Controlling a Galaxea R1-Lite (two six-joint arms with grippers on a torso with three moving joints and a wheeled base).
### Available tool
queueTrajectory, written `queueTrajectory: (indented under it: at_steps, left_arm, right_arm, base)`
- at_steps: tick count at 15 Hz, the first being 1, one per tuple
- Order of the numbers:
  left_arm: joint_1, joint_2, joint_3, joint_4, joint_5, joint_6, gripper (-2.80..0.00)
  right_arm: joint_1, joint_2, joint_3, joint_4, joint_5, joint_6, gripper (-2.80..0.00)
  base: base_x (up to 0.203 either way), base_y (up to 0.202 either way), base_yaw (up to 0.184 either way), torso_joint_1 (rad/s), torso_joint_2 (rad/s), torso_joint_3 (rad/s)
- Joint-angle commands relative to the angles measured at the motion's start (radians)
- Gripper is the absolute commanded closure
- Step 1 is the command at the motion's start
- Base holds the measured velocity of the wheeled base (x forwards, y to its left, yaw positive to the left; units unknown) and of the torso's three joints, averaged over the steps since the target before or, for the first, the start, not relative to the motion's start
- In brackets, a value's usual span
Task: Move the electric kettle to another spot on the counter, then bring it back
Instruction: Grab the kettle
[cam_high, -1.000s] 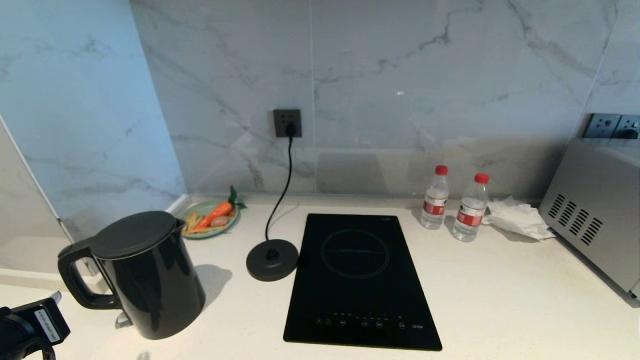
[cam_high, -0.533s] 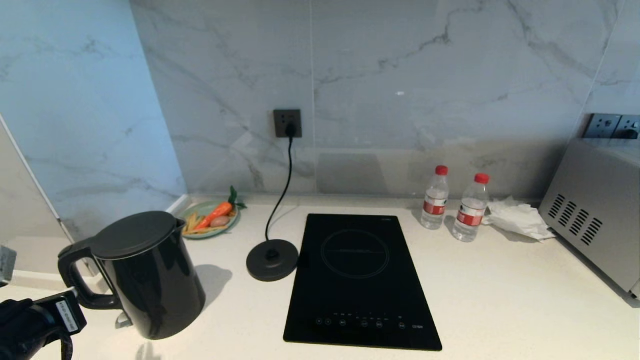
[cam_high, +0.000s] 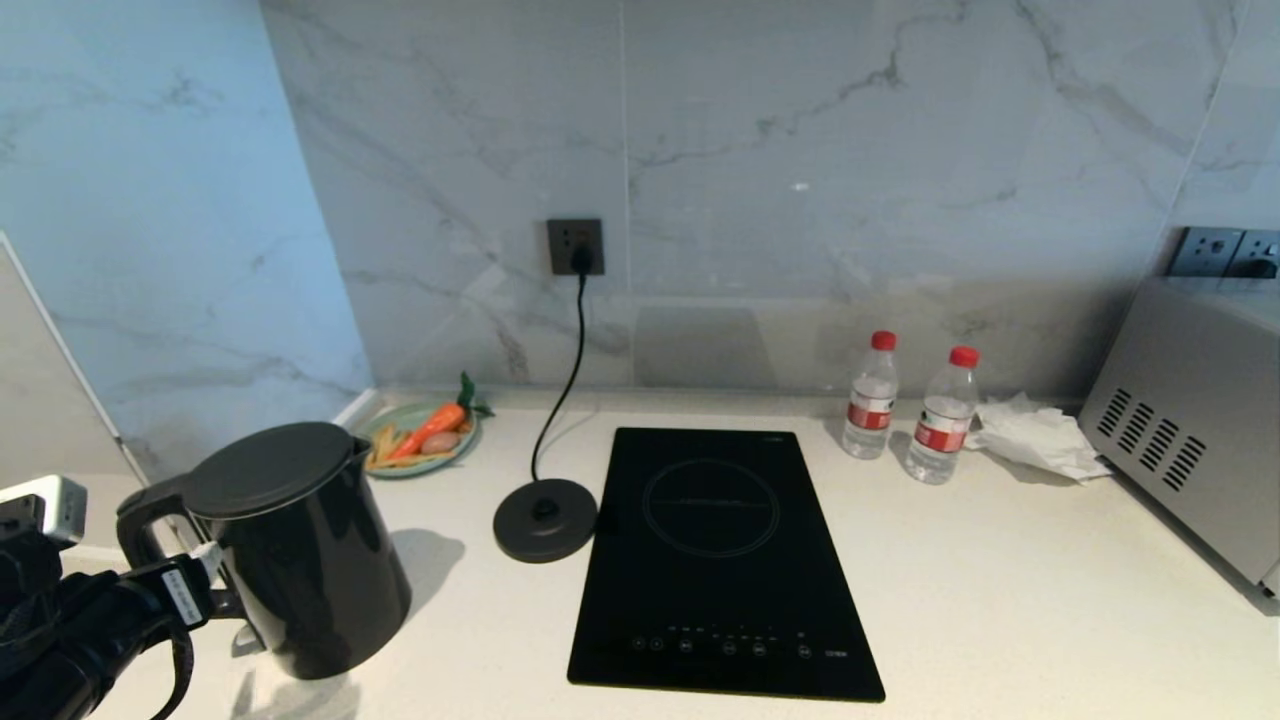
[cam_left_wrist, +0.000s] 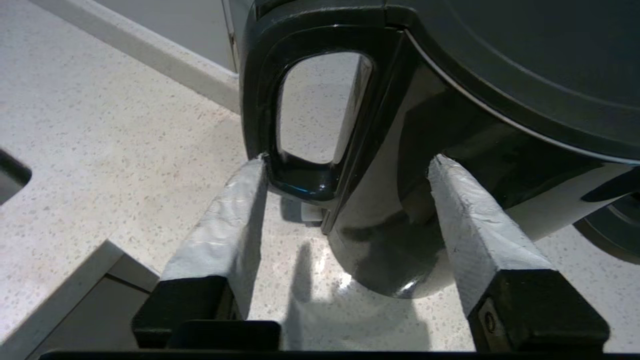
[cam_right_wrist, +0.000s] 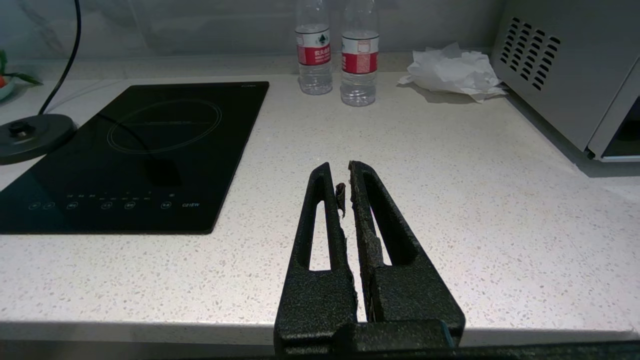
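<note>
Even, cool daylight fills the scene, bluest on the marble wall at the left. The tall glossy black electric kettle (cam_high: 300, 555) throws a soft shadow rightward over the white speckled stone counter (cam_high: 1000, 600) and mirrors that stone (seen from the left wrist). The black glass induction hob (cam_high: 715, 560) shows faint glare. All 3 views are sharp.

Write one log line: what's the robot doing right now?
left hand: open at electric kettle handle | kettle: on counter, off base | right hand: shut, idle
</note>
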Motion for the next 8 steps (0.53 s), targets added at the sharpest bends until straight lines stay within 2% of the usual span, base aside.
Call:
queueTrajectory:
  at_steps: [1, 4, 8]
  left_arm:
    - [0.02, 0.005, 0.007, -0.008, 0.0, -0.003, -2.8]
    - [0.051, -0.012, 0.028, -0.008, -0.01, -0.001, -2.8]
    - [0.092, 0.033, -0.012, -0.009, -0.011, 0.002, -2.8]
  right_arm:
    - [0.0, 0.0, 0.0, -0.001, 0.0, 0.0, 0.0]
    - [-0.001, 0.0, 0.0, 0.001, 0.0, 0.0, 0.0]
    - [-0.001, 0.0, 0.0, -0.001, 0.0, 0.0, 0.0]
  base:
    - [0.0, 0.0, 0.0, 0.0, 0.0, 0.0]
    - [0.0, 0.0, 0.0, 0.0, 0.0, 0.0]
    - [0.0, 0.0, 0.0, 0.0, 0.0, 0.0]
